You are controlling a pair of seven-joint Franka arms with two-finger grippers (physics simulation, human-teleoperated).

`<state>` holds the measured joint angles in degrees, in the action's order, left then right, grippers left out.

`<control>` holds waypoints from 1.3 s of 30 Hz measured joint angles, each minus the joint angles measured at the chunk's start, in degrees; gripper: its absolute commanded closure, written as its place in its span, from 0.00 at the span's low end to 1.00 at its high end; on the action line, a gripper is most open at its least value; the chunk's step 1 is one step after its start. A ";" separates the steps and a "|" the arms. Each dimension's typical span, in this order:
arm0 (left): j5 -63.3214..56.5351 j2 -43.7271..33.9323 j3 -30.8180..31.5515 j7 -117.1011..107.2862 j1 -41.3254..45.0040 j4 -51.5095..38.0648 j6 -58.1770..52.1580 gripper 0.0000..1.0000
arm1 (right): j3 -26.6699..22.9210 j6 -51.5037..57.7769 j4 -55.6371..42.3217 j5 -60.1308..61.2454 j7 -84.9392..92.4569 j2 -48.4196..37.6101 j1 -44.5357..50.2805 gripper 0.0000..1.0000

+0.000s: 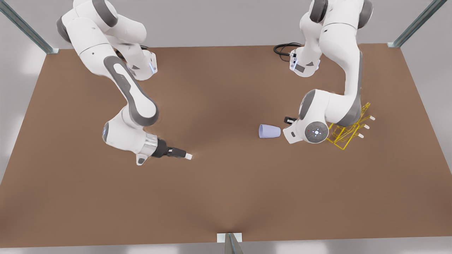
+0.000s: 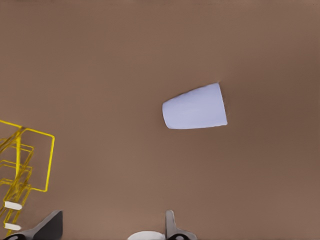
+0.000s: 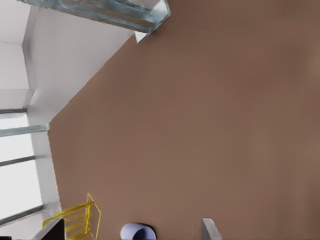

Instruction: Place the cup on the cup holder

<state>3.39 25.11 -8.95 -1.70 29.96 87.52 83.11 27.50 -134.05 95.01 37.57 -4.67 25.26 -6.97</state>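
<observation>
Lavender-blue and lying on its side, the cup [image 1: 269, 131] rests on the brown tabletop [image 1: 219, 190], its wide mouth toward the front view's left. Just beside it, on the front view's right, the left gripper [image 2: 110, 227] hangs over it, jaws spread apart and empty, the cup lying free ahead of the fingertips.

My read: this is the approach to the pick. A good grab would straddle the tapered wall across its width, jaws centred, since a cup on its side could roll away from a one-sided touch.

Yellow wire, the cup holder [image 1: 349, 132] stands close behind that arm, partly hidden by its elbow. Its white-tipped prongs [image 1: 366, 126] point away to the front view's right, so the arm itself crowds the route.

Over at the front view's left, the right gripper [image 1: 188, 156] waits low above the tabletop, well apart, jaws open and empty.
</observation>
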 measured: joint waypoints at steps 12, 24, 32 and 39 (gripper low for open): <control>9.29 -6.69 7.56 -53.47 -4.06 24.93 40.79 0.00 | -25.89 35.67 -9.64 -35.74 -0.65 -15.00 2.90 0.00; 8.92 -7.23 7.68 -87.05 -5.44 34.70 50.56 0.00 | -25.54 37.83 -14.11 -40.43 1.54 -11.31 6.57 0.00; 6.59 -7.13 9.97 -98.74 -4.07 36.70 52.93 0.00 | -25.48 37.26 -14.28 -40.33 2.37 -10.79 6.62 0.00; 6.50 -4.60 10.53 -104.11 -4.00 36.78 54.28 0.00 | -25.48 36.84 -14.19 -40.17 2.84 -10.78 6.57 0.00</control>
<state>9.89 20.51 1.57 -105.81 25.96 124.30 137.39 2.02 -97.21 80.82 -2.60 -1.83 14.48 -0.40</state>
